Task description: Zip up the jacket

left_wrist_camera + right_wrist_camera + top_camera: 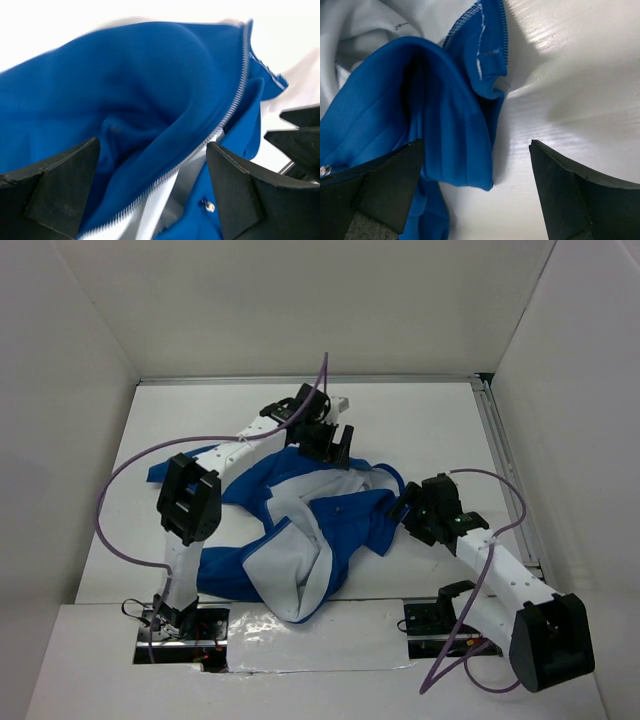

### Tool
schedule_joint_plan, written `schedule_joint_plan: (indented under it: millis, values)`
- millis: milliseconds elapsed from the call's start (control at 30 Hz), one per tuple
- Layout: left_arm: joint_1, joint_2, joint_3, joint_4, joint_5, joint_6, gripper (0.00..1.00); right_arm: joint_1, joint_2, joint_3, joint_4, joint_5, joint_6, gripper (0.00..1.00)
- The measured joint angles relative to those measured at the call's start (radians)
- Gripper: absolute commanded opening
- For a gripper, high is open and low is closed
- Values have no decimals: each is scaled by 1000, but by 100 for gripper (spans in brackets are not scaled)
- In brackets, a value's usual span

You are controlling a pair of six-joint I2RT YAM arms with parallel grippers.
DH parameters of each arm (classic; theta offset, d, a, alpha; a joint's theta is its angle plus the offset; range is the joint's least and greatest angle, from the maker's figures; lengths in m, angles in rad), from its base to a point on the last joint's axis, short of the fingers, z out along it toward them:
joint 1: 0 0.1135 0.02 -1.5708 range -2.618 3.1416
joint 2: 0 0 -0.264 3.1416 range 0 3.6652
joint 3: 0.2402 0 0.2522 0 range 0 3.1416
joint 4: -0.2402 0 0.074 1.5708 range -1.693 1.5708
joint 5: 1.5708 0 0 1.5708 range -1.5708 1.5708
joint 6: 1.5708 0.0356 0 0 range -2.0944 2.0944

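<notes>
The blue jacket lies crumpled in the middle of the table with its white lining turned up. My left gripper is open at the jacket's far edge. In the left wrist view a silver zipper edge runs diagonally between the fingers, and a metal snap shows near the right finger. My right gripper is open at the jacket's right edge. In the right wrist view a folded blue hem lies between the fingers, nearer the left finger, with bare table on the right.
White walls enclose the white table on three sides. A metal rail runs along the table's right edge. Purple cables loop from both arms. Reflective tape covers the near edge between the arm bases.
</notes>
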Motion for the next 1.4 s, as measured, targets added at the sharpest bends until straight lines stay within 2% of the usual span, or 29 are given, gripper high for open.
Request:
schedule_joint_plan:
  millis: [133, 200, 233, 267, 300, 367, 400, 500, 533, 800, 967, 1067, 1267, 1400]
  values:
    - [-37, 55, 35, 24, 42, 89, 99, 3, 67, -4, 37, 14, 15, 92]
    - [-55, 59, 35, 29, 40, 109, 95, 5, 106, -5, 72, 26, 25, 86]
    - [-64, 61, 35, 32, 35, 112, 79, 6, 129, -5, 96, 35, 32, 84]
    - [-71, 61, 35, 34, 30, 109, 67, 6, 151, -5, 118, 42, 37, 76]
    - [-74, 63, 35, 35, 19, 111, 41, 6, 173, -5, 139, 52, 41, 72]
    - [-71, 63, 34, 37, -4, 107, 20, 10, 213, -3, 169, 76, 53, 63]
    - [-66, 63, 31, 40, -14, 101, 0, 13, 236, 4, 177, 91, 57, 59]
    - [-47, 63, 21, 49, -35, 80, 0, 20, 319, 56, 188, 128, 58, 26]
    - [-40, 60, 14, 53, -44, 69, 0, 22, 343, 82, 188, 143, 53, 0]
    - [35, -85, -44, 50, -173, -4, 0, 24, 407, 393, 110, 280, -19, 0]
    - [50, -291, -43, 36, -287, -8, 0, 26, 407, 749, -3, 411, -148, 0]
    - [43, -429, -48, 42, -338, -6, 0, 26, 386, 889, -8, 462, -238, 0]
    - [-24, -781, -188, 117, -368, 3, 0, 58, 259, 1071, -33, 377, -433, 0]
    - [-77, -910, -194, 117, -381, 21, 0, 123, 222, 1270, -89, 290, -534, 0]
